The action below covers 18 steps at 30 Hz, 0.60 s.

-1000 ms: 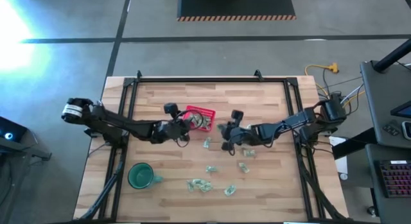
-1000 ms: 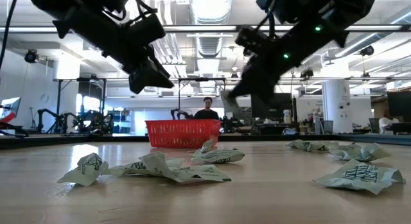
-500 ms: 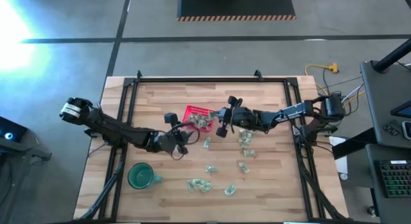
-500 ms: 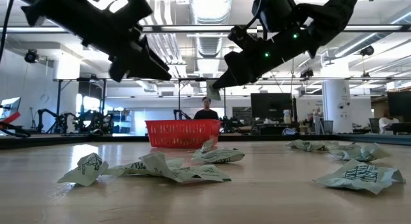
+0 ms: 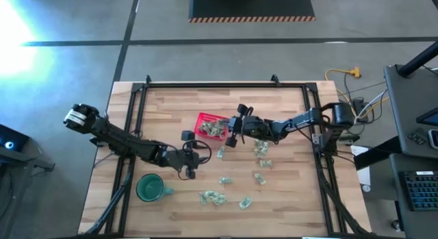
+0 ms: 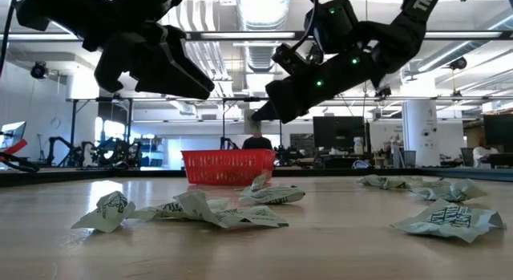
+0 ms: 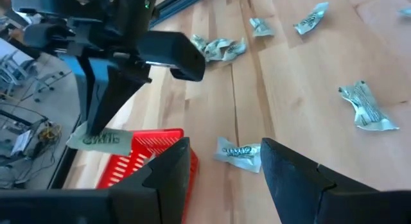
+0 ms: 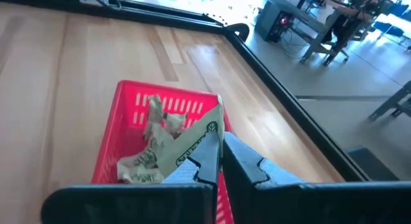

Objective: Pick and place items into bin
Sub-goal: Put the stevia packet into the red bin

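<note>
Robotics lab or industrial workshop, open-plan. Butcher-block wooden tabletop (image 5: 178, 198) in a black metal frame (image 5: 205, 84), standing on a grey concrete floor (image 5: 82, 20) with a hazard-striped mat (image 5: 252, 7) beyond the far edge. Past the right gripper (image 6: 258, 115): exposed ceiling ducts (image 6: 264, 51), strip lights (image 6: 260, 7), white columns (image 6: 417, 131), desks with monitors (image 6: 337, 135), a person (image 6: 257, 141) behind the red basket (image 6: 228, 165). Out past the left gripper (image 6: 196, 87): more robot arms on stands (image 6: 68, 149). Loose cables (image 5: 359, 95) and a keyboard (image 5: 421, 190) at the right-hand workstation.
</note>
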Each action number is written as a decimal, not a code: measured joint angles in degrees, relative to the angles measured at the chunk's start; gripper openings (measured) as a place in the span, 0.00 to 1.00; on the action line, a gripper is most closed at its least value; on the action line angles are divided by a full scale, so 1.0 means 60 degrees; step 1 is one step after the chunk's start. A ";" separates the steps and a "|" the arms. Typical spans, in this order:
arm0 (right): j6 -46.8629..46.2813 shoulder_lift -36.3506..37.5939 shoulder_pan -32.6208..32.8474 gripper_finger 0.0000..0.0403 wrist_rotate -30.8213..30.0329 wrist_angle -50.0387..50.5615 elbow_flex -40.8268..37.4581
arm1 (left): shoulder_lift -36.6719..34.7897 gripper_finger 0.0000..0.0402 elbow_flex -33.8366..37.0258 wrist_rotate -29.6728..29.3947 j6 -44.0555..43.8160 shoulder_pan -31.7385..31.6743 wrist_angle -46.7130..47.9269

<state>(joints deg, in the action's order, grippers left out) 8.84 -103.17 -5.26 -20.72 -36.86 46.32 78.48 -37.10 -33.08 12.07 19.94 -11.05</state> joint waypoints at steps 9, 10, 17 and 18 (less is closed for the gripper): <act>0.0441 -0.0569 0.0025 0.12 0.0071 -0.0002 0.0342 | 0.0004 0.43 0.0122 0.0011 -0.0203 -0.0009 -0.0008; 0.0441 -0.0580 0.0022 0.14 0.0071 0.0013 0.0343 | 0.0004 0.43 0.0144 0.0014 -0.0213 -0.0007 0.0010; 0.0604 -0.0452 0.0042 0.31 0.0038 0.0063 0.0340 | 0.0011 0.43 0.0168 0.2411 -0.0237 -0.0015 -0.0033; 0.0661 -0.0404 0.0064 0.33 0.0038 0.0117 0.0340 | 0.0011 0.43 0.0168 0.2900 -0.0322 -0.0015 -0.0087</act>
<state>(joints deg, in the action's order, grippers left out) 12.80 -105.60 -4.87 -20.49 -36.16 48.36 78.54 -36.10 -15.68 10.14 19.86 -11.57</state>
